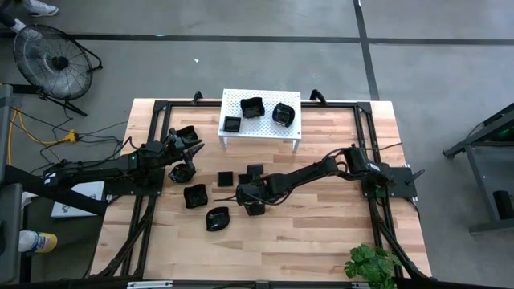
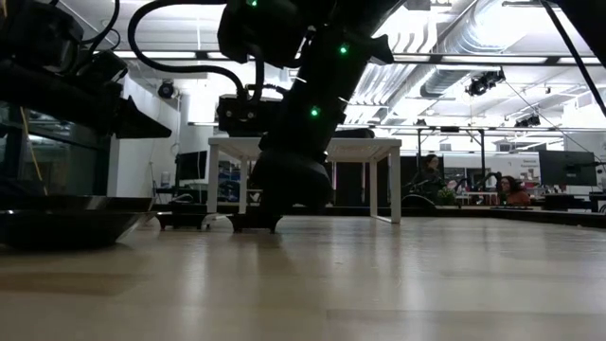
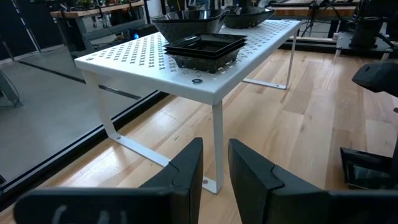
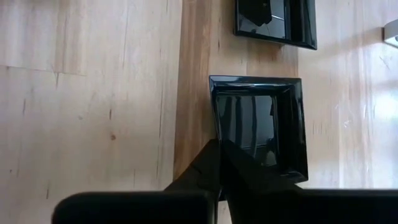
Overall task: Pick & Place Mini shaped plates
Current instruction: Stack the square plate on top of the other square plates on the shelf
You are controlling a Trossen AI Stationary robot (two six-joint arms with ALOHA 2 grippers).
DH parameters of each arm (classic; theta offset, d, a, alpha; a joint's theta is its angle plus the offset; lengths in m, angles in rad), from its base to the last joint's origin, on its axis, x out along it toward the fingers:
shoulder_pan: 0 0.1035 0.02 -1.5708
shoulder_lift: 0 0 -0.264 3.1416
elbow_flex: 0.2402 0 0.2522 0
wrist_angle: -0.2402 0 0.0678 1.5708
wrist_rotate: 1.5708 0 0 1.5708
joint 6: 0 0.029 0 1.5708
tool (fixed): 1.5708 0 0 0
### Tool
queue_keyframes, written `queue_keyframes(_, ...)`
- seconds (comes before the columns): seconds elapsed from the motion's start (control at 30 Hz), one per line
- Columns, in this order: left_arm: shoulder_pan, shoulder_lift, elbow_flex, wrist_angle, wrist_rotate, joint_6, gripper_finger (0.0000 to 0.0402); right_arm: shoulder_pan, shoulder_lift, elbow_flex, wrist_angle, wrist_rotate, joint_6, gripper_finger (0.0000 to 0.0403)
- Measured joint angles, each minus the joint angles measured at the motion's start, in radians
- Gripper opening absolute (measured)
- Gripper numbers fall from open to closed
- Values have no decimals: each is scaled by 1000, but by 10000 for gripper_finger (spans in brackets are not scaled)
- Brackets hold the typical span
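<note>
High view: white perforated rectangular stand (image 1: pixel 261 120) at table's far centre, carrying three glossy black mini shaped plates (image 1: pixel 252 107). More black plates scattered on light wooden table (image 1: pixel 321 233) in front of stand.

Right gripper (image 1: pixel 254 202) low at table centre, clamped on rim of glossy black square plate (image 1: pixel 255 207).

Right wrist view: fingers (image 4: pixel 211 168) pinched over near rim of that plate; another square plate (image 4: pixel 277 22) just beyond.

Left wrist view: left gripper (image 3: pixel 214 171) near stand's left leg, fingers apart w/ narrow gap, nothing betw. them.
</note>
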Motion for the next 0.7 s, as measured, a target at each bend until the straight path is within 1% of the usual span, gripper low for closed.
queue_keyframes(0.33, 0, 0, 0, 0, 0, 0, 73, 32, -5, 0, 0, 6, 9, 1)
queue_keyframes(0.5, 0, 0, 0, 0, 0, 0, 73, 52, -28, 0, -8, 33, 45, 1)
queue_keyframes(0.7, 0, 0, 0, 0, 0, 0, 73, 75, -53, 0, -18, 72, 44, 1)
